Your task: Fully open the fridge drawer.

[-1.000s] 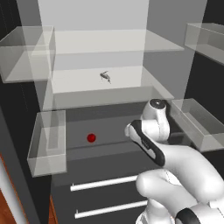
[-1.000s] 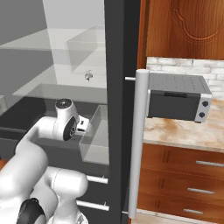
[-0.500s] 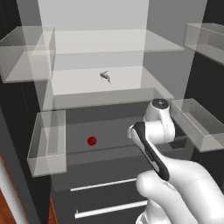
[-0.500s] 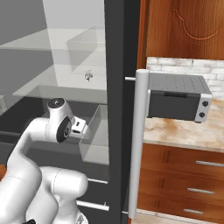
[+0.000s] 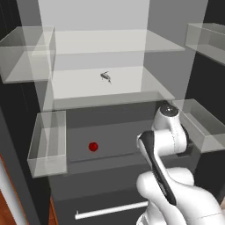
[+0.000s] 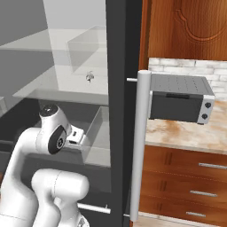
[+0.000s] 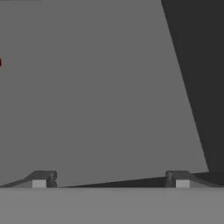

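Fridge drawer (image 5: 110, 138) located below the lit shelf, spanning the fridge width between the clear side bins (image 5: 48, 143), red dot (image 5: 92, 146) on its front, gripper (image 7: 110, 179) close against the drawer's grey face, fingers (image 7: 41, 178) spread apart, grasping nothing, white bar handle (image 5: 112, 210) on the dark front below.

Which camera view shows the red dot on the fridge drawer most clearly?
The left base view: the red dot sits whole on the fridge drawer. In the hand view it is only a sliver at the left edge. In the right base view I cannot make it out.
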